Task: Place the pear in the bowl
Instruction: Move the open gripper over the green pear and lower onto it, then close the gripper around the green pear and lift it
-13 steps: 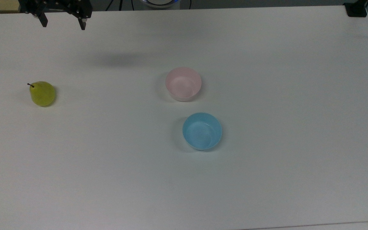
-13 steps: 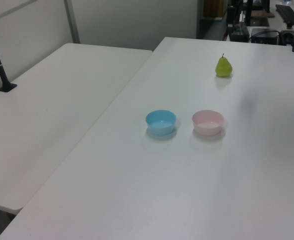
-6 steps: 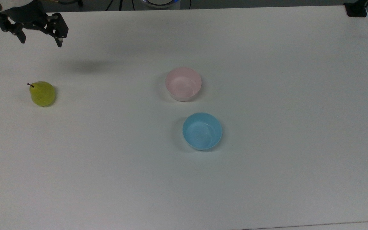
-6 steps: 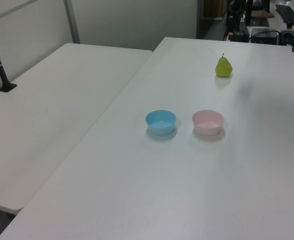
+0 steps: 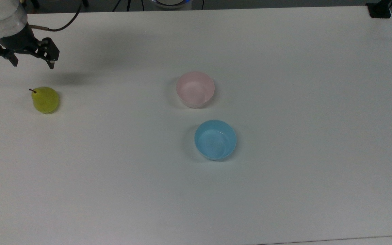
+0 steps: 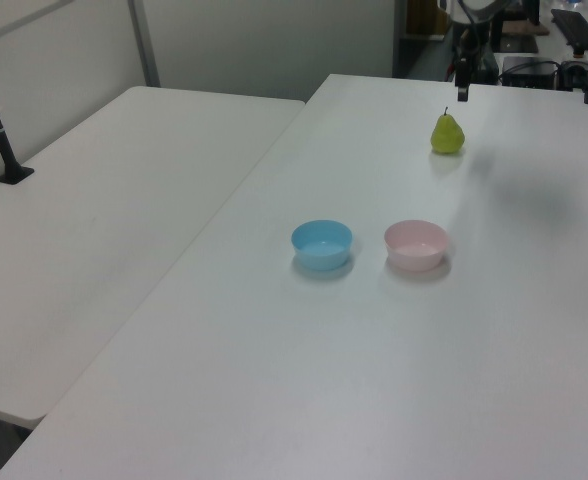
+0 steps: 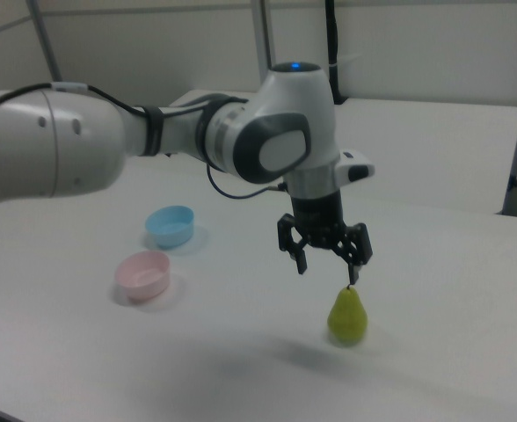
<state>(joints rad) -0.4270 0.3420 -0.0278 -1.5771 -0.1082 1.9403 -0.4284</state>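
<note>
The yellow-green pear (image 5: 45, 99) (image 6: 447, 134) (image 7: 347, 316) stands upright on the white table, near the top view's left edge, with its dark stem up. The pale pink bowl (image 5: 195, 89) (image 6: 415, 244) (image 7: 143, 273) sits empty near the table's middle, far from the pear. My gripper (image 5: 32, 64) (image 7: 327, 272) hangs open and empty in the air. In the top view it is just above the pear and slightly left. In the right view its fingertips are level with the stem tip, apart from the fruit.
A light blue bowl (image 5: 215, 139) (image 6: 322, 243) (image 7: 170, 226) stands empty close to the pink one. A black clamp (image 5: 379, 10) sits at the table's corner in the top view's upper right. A second white table (image 6: 94, 200) adjoins on the left view's left.
My gripper has come from the top view's upper edge down and leftward, closer to the pear, staying open. The pear and both bowls have not moved.
</note>
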